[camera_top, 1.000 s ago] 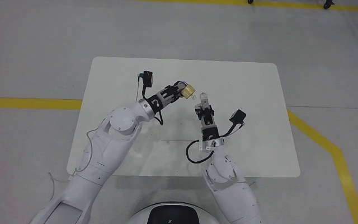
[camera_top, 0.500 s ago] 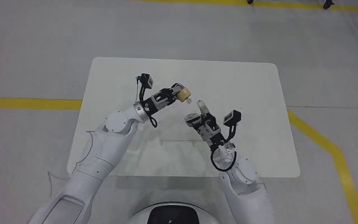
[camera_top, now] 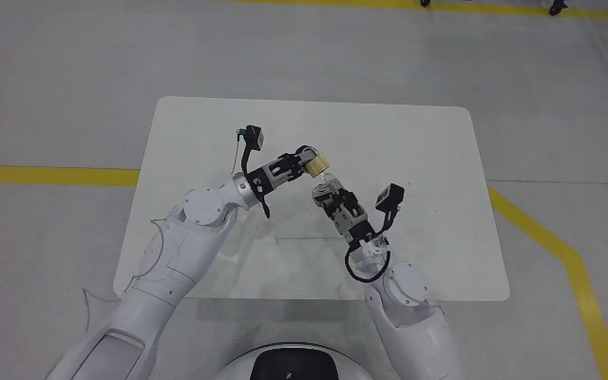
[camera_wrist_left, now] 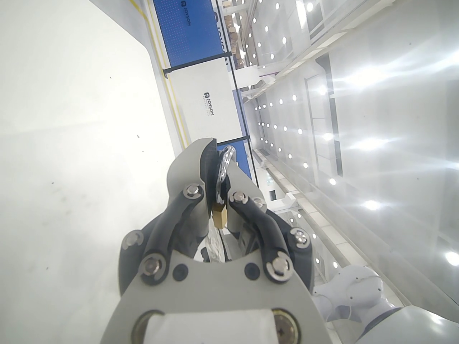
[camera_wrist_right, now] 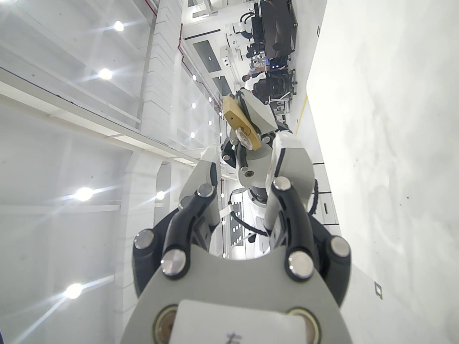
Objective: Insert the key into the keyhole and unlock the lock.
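Clamped in the clenched left gripper: blocky brass padlock, round silvery disc on its end. Just beyond the spread, empty right gripper.

Brass padlock: held in my left gripper, raised, body tilted and projecting past the fingertips. Its end face, bearing a round silvery cylinder, faces my right gripper.

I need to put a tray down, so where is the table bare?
The table is bare at its right end and along its far edge. Mid-table is crowded: the left gripper holds the lock beside the right gripper.
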